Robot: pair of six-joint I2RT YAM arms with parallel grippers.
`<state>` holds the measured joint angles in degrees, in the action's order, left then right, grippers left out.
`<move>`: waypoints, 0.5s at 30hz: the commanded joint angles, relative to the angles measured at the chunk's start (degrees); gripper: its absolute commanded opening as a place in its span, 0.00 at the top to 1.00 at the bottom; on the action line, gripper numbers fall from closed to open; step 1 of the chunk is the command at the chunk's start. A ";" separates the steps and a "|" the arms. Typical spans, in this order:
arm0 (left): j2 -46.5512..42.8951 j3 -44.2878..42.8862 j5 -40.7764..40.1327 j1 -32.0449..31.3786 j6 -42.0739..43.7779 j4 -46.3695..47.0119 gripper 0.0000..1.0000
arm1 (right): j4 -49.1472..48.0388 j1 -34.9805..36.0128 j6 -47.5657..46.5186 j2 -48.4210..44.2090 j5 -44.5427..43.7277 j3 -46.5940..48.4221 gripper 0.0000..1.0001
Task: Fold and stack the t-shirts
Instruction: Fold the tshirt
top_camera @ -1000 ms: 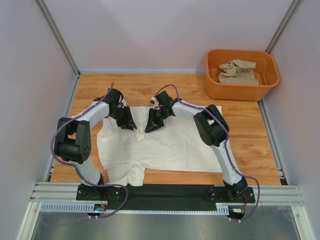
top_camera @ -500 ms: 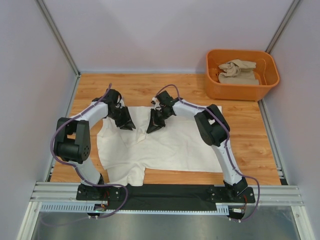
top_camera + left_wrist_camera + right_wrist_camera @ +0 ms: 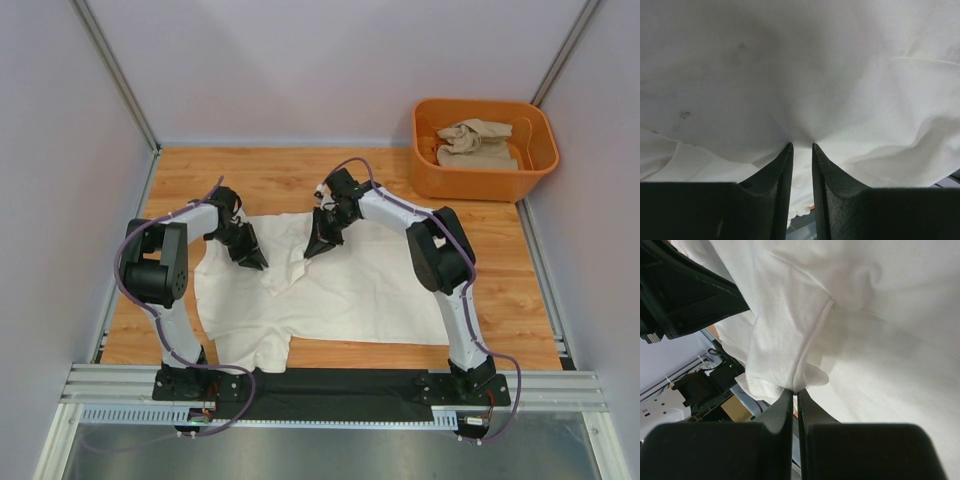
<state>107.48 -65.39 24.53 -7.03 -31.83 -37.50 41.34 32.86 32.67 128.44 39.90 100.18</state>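
Note:
The cream-white t-shirt [image 3: 345, 290] lies spread on the wooden table, with its far left part gathered into a raised fold between my grippers. My left gripper [image 3: 252, 258] is part open at a pinch of this shirt; in the left wrist view the cloth [image 3: 805, 65] puckers into the fingertips of that gripper [image 3: 802, 146]. My right gripper [image 3: 315, 245] is shut on a hemmed edge of the same shirt [image 3: 880, 340], which hangs folded from the tips of that gripper [image 3: 795, 391]. The sandy beige t-shirt [image 3: 478, 143] lies crumpled in the orange tub.
The orange plastic tub [image 3: 485, 187] stands at the far right corner of the table. Grey walls close in the left, back and right sides. A metal rail [image 3: 330, 385] with the arm bases runs along the near edge.
My right gripper has moved right and farther back with the shirt edge. My left arm has come down toward the table. The cloth between the grippers has bunched into a raised fold.

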 commanded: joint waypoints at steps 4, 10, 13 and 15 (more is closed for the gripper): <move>1.15 -1.32 -3.26 0.00 2.92 -2.93 0.71 | 2.78 -0.60 -1.46 -0.21 3.08 1.68 1.00; 1.50 -2.12 -4.93 0.00 3.62 -4.78 0.71 | 3.75 -1.75 -2.87 0.23 3.69 1.60 0.93; 1.33 -1.76 -4.93 0.00 3.53 -4.52 0.71 | 2.78 -1.75 -2.26 0.49 4.05 1.42 0.95; 1.41 -1.94 -4.76 0.00 3.53 -4.52 0.71 | 2.87 -1.66 -1.82 0.58 3.17 1.42 1.00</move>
<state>107.98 -66.74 23.24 -7.11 -30.09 -40.07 43.90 31.38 31.00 128.49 42.17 100.18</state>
